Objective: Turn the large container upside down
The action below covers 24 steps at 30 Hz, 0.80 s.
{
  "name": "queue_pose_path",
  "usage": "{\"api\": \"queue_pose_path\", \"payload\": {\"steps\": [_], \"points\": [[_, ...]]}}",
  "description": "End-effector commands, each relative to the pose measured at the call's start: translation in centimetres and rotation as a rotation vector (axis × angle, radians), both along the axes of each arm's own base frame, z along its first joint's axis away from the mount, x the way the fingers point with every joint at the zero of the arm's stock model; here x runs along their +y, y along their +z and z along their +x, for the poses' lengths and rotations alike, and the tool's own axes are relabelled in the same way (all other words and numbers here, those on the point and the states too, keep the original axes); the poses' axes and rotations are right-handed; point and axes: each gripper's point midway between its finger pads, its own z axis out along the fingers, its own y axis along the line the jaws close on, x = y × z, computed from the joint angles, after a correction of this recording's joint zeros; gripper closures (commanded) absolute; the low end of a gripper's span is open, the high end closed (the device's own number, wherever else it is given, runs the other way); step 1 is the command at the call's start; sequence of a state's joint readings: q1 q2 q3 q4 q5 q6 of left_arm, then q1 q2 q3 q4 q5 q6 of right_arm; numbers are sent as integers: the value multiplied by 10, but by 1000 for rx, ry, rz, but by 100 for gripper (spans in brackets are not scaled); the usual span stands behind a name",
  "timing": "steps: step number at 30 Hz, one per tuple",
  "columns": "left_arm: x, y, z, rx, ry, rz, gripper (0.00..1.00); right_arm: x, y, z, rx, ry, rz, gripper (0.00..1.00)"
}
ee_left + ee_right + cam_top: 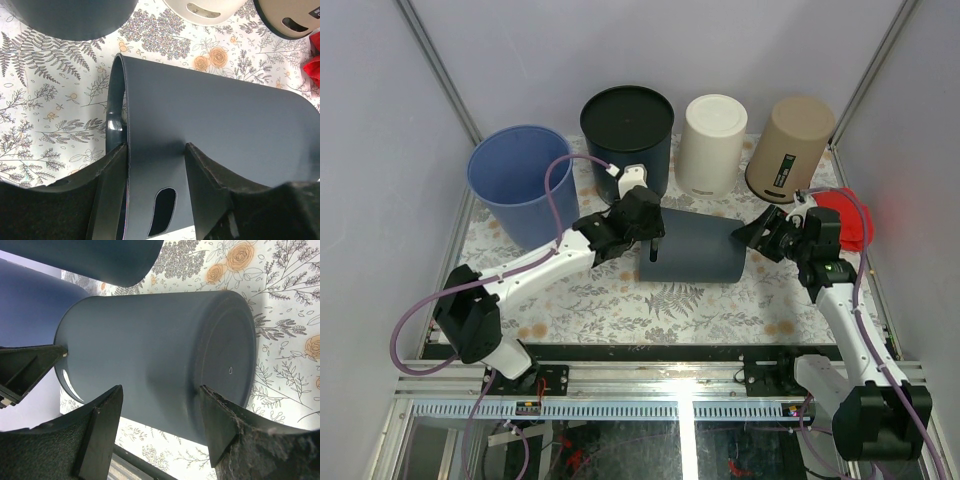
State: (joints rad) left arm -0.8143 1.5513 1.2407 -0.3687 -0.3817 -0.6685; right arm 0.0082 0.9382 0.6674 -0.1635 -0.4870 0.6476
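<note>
At the middle of the floral-patterned surface (620,310): the dark slate-grey plastic container (695,250) lies on its side, with its open mouth toward 9 o'clock and its flat base toward 3 o'clock in the top view.
Container detail: an oval handle slot is cut through the wall close to the rim.
Left gripper (652,245): at the container's 9 o'clock end, with the fingers spread apart. In the wrist view one finger sits at the mouth rim and the other over the outer wall, straddling the wall without pinching it.
Right gripper (748,235): at the container's 3 o'clock end, with the fingers wide apart around the edge of the base. I cannot tell whether they touch it.
10 o'clock: a blue plastic bucket (520,180), upright with its mouth up.
12 o'clock: a dark navy round bin (627,120) with a flat black top, just behind the left gripper.
1 o'clock: a cream-white plastic tub (713,140) with its closed end up.
2 o'clock: a tan plastic tub (790,150), tilted, with a dark label on its side.
3 o'clock edge: a red object (850,215), partly hidden behind the right arm.
</note>
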Motion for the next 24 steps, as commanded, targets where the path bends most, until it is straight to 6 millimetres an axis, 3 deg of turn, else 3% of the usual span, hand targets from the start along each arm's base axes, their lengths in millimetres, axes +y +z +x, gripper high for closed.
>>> {"api": "queue_pose_path", "payload": {"steps": [1, 24], "points": [[5, -16, -9, 43, -16, 74, 55, 4, 7, 5, -43, 18, 22, 31], [-10, -3, -36, 73, -99, -36, 58, 26, -1, 28, -45, 39, -9, 35]]}}
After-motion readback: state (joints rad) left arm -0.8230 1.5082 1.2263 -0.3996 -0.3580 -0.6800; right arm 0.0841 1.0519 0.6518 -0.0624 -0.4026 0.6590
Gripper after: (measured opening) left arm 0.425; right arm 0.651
